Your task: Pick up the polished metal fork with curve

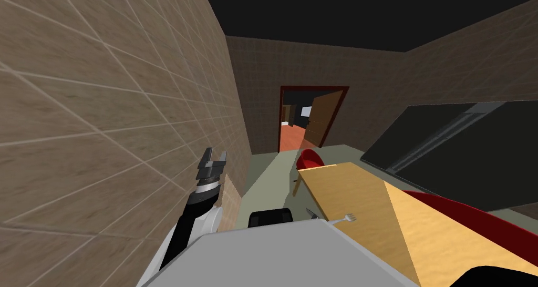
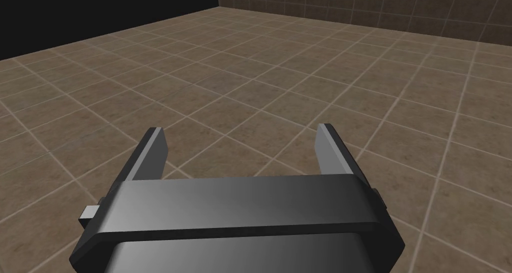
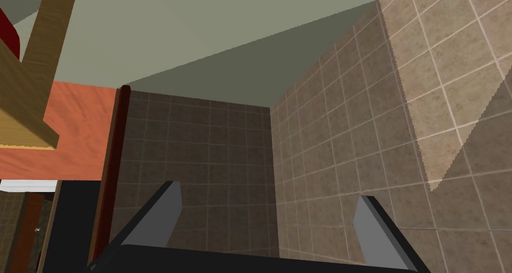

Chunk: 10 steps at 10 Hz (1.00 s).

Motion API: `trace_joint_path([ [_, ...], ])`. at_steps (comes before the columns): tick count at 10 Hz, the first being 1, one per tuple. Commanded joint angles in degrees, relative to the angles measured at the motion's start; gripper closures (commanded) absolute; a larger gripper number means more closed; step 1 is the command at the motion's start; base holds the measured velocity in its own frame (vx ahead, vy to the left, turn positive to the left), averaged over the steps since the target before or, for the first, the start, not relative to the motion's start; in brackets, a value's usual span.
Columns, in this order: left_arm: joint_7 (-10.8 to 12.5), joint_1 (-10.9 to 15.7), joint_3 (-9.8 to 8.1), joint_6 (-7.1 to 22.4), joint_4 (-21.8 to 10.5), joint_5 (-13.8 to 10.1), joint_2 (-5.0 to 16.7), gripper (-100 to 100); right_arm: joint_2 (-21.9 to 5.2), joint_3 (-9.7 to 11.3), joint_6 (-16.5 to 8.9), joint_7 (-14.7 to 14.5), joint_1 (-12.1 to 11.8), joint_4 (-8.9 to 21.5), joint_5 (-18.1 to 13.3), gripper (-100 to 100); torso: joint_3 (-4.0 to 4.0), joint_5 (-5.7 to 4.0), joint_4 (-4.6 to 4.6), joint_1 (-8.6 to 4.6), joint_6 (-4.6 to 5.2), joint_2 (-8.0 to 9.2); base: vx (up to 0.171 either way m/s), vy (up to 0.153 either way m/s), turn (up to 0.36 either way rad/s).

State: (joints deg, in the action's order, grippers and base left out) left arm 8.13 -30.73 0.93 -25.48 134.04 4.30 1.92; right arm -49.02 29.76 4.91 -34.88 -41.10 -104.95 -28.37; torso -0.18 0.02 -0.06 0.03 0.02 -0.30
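A pale, shiny metal fork [image 1: 345,217] lies at the near corner of the light wooden counter [image 1: 357,194], just beside a small dark utensil [image 1: 313,213]. The left jaws, raised well apart from the counter, stand wide open and empty. The right jaws are equally wide and hold nothing.

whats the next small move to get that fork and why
Probably raise the right gripper above the table edge, toward the fork. The fork lies untouched near the table's near edge, the gripper's fingers stand open, and its wrist view seems to see the table from below.
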Motion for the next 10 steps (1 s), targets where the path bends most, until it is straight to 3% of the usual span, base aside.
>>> trace_joint_path([
  [1, 0.00, 0.00, 0.00, 0.00, 0.00, 0.00, 0.00, 0, -0.47, 0.19, 0.30, -1.42, -0.82, 1.66, -0.56, -100, 0.00, 0.00, 0.00, 0.00, 0.00, 0.00, 0.072, -0.022, 0.077],
  [3, 0.00, 0.00, 0.00, 0.00, 0.00, 0.00, 0.00, 0, -3.85, 3.61, -2.07, -4.73, -1.47, 5.35, -2.16, -100, 0.01, 0.00, 0.00, -0.02, 0.01, 0.02, 0.114, -0.034, 0.197],
  [4, 0.00, 0.00, 0.00, 0.00, 0.00, 0.00, 0.00, 0, -3.85, 3.61, -2.07, -5.29, -1.47, 5.40, -2.16, -100, -0.08, -0.02, -0.03, -0.12, -0.01, -0.13, 0.107, -0.049, 0.068],
  [7, 0.00, -0.01, -0.01, 0.00, 0.00, 0.00, 0.00, 0, -8.49, 8.62, -5.22, -10.49, -2.58, 11.09, -4.18, -100, -0.12, -0.03, -0.04, -0.13, 0.00, -0.22, 0.150, -0.059, 0.167],
  [10, 0.00, 0.00, -0.01, 0.00, 0.00, 0.00, 0.00, 0, -10.21, 10.25, -6.16, -12.76, -2.97, 12.99, -4.74, -100, -0.02, -0.01, -0.01, -0.10, 0.02, -0.02, 0.081, -0.051, 0.073],
])
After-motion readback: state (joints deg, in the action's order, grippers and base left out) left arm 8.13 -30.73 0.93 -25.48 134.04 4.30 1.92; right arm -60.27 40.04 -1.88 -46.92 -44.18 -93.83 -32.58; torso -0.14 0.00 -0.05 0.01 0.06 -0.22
